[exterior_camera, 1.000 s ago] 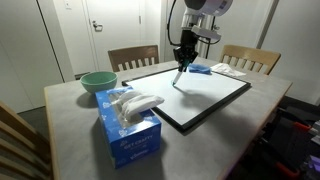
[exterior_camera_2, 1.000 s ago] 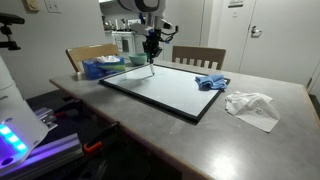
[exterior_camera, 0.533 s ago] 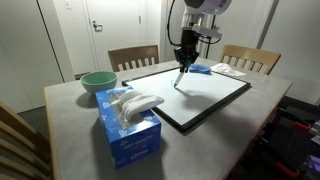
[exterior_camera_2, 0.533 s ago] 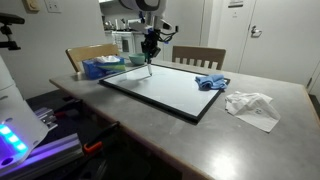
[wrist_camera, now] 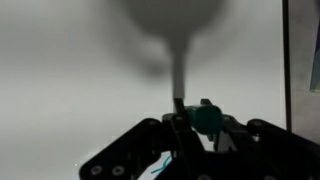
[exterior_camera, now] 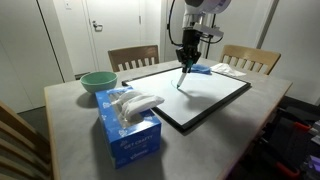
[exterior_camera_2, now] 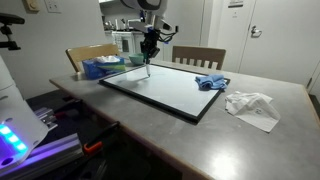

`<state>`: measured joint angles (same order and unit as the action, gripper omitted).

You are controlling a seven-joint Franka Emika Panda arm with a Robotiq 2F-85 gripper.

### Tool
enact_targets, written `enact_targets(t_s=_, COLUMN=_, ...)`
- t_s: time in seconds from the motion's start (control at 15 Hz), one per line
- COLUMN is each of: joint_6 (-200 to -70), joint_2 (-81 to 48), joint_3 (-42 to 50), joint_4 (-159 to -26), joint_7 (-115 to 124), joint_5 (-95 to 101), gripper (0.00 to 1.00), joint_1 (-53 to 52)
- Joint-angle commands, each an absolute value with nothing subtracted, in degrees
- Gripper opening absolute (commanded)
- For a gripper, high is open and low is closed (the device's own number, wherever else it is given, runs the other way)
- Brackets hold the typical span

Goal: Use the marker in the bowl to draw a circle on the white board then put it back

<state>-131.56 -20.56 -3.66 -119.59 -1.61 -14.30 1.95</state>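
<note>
My gripper [exterior_camera: 186, 62] hangs over the far part of the white board [exterior_camera: 200, 100], shut on the marker [exterior_camera: 181, 80]. The marker points down, and its tip is at or just above the board surface; I cannot tell whether it touches. In the wrist view the marker's teal end [wrist_camera: 205, 117] sits between the jaws of the gripper [wrist_camera: 195, 125], and its thin shadow [wrist_camera: 178, 82] reaches out over the white board [wrist_camera: 70, 80]. The teal-green bowl [exterior_camera: 98, 81] stands to the left of the board, apart from the gripper. I see a thin teal drawn line on the white board [exterior_camera_2: 165, 90] near the marker tip.
A blue tissue box [exterior_camera: 128, 130] stands at the near table edge beside the bowl. A blue cloth [exterior_camera: 200, 69] lies on the board's far corner, with paper sheets [exterior_camera: 232, 69] beyond it. Crumpled paper [exterior_camera_2: 250, 104] lies on the table. Two wooden chairs [exterior_camera: 133, 57] [exterior_camera: 250, 58] stand behind.
The gripper and marker have shifted slightly sideways over the board. The grip has not changed.
</note>
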Motion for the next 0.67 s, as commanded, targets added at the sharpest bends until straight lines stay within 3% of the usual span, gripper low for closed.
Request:
enact_targets(t_s=0.0, joint_6=-129.2, joint_2=-21.2, joint_3=-2.7, joint_4=-119.1, joint_7=-0.6, joint_5=-13.9, gripper=0.05, joint_1=1.8)
enact_targets(t_s=0.6, joint_6=-126.5, joint_2=-21.2, joint_3=-1.8, joint_4=-118.6, joint_7=0.0, joint_5=-13.9, gripper=0.05, joint_1=2.0)
